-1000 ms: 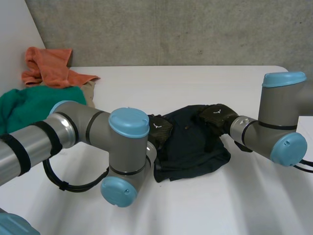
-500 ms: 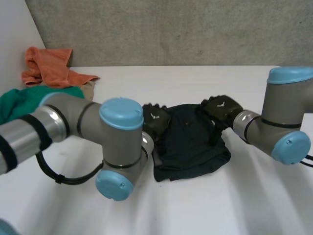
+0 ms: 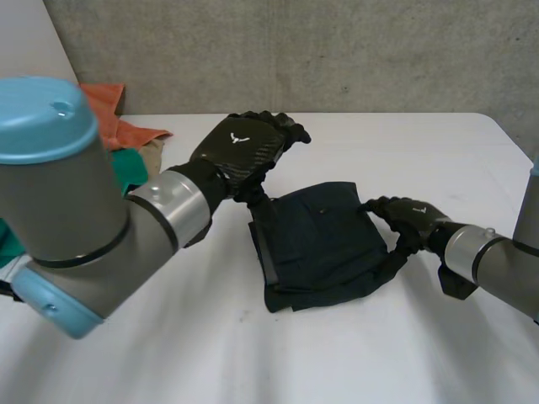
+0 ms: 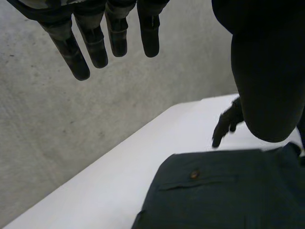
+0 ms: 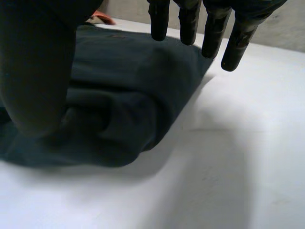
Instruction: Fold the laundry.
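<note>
1. One dark garment (image 3: 324, 244) was noted, folded into a rough rectangle and laid flat on the white table (image 3: 379, 353), near mid-table. One button (image 4: 193, 174) was seen on its upper face, beside a stitched seam.
2. Two hands were counted, one at each side of the garment.
3. The left hand (image 3: 244, 147) was held in the air above and just beyond the garment's far left corner, clear of the cloth. Its fingers (image 4: 90, 43) were seen straight and spread in the left wrist view, with nothing held.
4. The right hand (image 3: 404, 219) was placed low at the garment's right edge. Its fingers (image 5: 209, 24) were stretched out straight over that edge and nothing was clasped by them. Whether the cloth was touched by the thumb (image 5: 33, 71) could not be told.
5. Three other cloths were counted, all well apart from the garment, towards the far left: one orange cloth (image 3: 126, 130), one green cloth (image 3: 128, 168), and one tan cloth (image 3: 156, 156) nearest the garment. All were partly hidden by the left arm (image 3: 101, 227).
6. A grey concrete wall (image 3: 337, 50) was recorded beyond the garment, behind the table's far edge.
</note>
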You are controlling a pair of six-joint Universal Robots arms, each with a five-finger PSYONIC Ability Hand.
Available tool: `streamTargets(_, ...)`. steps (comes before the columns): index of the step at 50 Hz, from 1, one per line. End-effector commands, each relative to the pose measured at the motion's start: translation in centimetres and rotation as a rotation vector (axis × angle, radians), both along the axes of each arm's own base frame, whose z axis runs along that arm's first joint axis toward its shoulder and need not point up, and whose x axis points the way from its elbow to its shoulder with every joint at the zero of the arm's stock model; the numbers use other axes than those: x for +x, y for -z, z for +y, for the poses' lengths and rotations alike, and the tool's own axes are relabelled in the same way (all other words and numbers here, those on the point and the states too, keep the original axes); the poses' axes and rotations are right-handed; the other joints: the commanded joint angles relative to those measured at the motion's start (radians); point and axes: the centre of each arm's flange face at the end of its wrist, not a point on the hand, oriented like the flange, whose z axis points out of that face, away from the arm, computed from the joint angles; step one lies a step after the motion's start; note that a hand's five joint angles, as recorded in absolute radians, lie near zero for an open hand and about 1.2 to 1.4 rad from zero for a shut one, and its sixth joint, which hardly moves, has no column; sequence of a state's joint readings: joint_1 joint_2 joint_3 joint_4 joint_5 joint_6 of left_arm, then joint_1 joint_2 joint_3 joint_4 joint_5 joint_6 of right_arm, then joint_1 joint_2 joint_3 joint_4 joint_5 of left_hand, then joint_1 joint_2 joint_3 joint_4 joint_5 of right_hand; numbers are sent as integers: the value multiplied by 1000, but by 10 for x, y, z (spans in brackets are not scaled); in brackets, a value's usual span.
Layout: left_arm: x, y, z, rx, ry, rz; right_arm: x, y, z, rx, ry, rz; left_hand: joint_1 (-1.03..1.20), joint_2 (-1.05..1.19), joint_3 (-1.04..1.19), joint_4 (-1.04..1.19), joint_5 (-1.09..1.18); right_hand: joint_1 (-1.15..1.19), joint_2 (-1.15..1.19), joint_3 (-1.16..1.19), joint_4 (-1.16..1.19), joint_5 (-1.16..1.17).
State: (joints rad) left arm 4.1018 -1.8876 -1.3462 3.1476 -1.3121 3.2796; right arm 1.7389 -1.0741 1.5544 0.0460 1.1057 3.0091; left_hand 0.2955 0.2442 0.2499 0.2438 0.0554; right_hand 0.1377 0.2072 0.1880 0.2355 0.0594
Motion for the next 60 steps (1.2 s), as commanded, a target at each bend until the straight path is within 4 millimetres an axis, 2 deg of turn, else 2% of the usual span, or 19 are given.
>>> streamTargets(1, 10, -1, -9, 73, 5, 61, 6, 25, -3, 11, -64, -34, -64, -13, -19, -13, 1, 37, -33, -13, -61, -59)
streamTargets(5, 10, 1, -10, 88, 4, 66, 9, 31, -9, 1, -68, -39, -61, -10, -16, -10, 4, 37, -33, -13, -61, -59)
streamTargets(8, 9, 3, -10, 93, 5, 65, 9, 36, -15, 5, -65, -41, -64, -13, -19, -13, 1, 161, 92, 111, 63, 65)
streamTargets(12, 8, 4, -9, 95, 9, 64, 11, 42, -24, 5, -56, -40, -64, -13, -19, -13, 1, 466, 396, 416, 368, 370)
streamTargets(13, 8, 4, -9, 95, 8, 64, 12, 42, -26, 1, -58, -44, -64, -13, -19, -13, 1, 743, 674, 693, 645, 647)
streamTargets(17, 8, 5, -8, 96, 11, 63, 16, 36, -38, -41, -44, -71, -64, -13, -19, -13, 1, 1257, 1188, 1207, 1160, 1161)
streamTargets(19, 8, 5, -7, 97, 12, 62, 16, 32, -47, -67, -19, -90, -64, -13, -19, -13, 1, 1259, 1189, 1208, 1161, 1162)
streamTargets(23, 8, 6, -8, 100, 12, 62, 13, 20, -78, -146, 74, -136, -64, -13, -19, -13, 1, 1259, 1189, 1208, 1161, 1162)
streamTargets(28, 7, 5, -8, 96, 12, 65, 13, 14, -103, -209, 111, -137, -64, -13, -19, -13, 1, 1259, 1189, 1208, 1161, 1162)
streamTargets(31, 7, 4, -8, 93, 14, 66, 3, 11, -126, -251, 148, -138, -64, -13, -19, -13, 1, 1259, 1189, 1208, 1161, 1162)
streamTargets(33, 6, 3, -7, 91, 17, 68, -14, 11, -147, -278, 196, -135, -64, -13, -19, -13, 1, 1259, 1189, 1208, 1161, 1162)
streamTargets(41, 4, -1, -8, 77, 20, 76, -61, 12, -202, -362, 356, -108, -64, -13, -19, -13, 1, 1259, 1189, 1208, 1161, 1162)
streamTargets(43, 3, 1, -9, 81, 19, 74, -64, 14, -205, -352, 361, -104, -62, -10, -16, -10, 4, 1259, 1189, 1208, 1161, 1162)
streamTargets(47, 3, 4, -11, 87, 14, 70, -55, 27, -190, -262, 272, -83, -61, -10, -16, -10, 4, 1239, 1170, 1189, 1141, 1143)
streamTargets(49, 4, 6, -11, 93, 12, 66, -48, 26, -181, -255, 198, -68, -61, -10, -16, -10, 4, 237, 167, 186, 139, 141)
streamTargets(50, 4, 7, -10, 95, 14, 63, -46, 24, -178, -261, 179, -63, -61, -10, -16, -10, 4, 37, -33, -13, -61, -59)
streamTargets(56, 2, 11, -10, 102, 17, 58, -51, 7, -173, -344, 119, 2, -61, -10, -16, -10, 4, 37, -33, -13, -61, -59)
streamTargets(60, 1, 13, -11, 109, 18, 56, -58, 6, -176, -347, 93, 5, -61, -10, -16, -10, 4, 37, -33, -13, -61, -59)
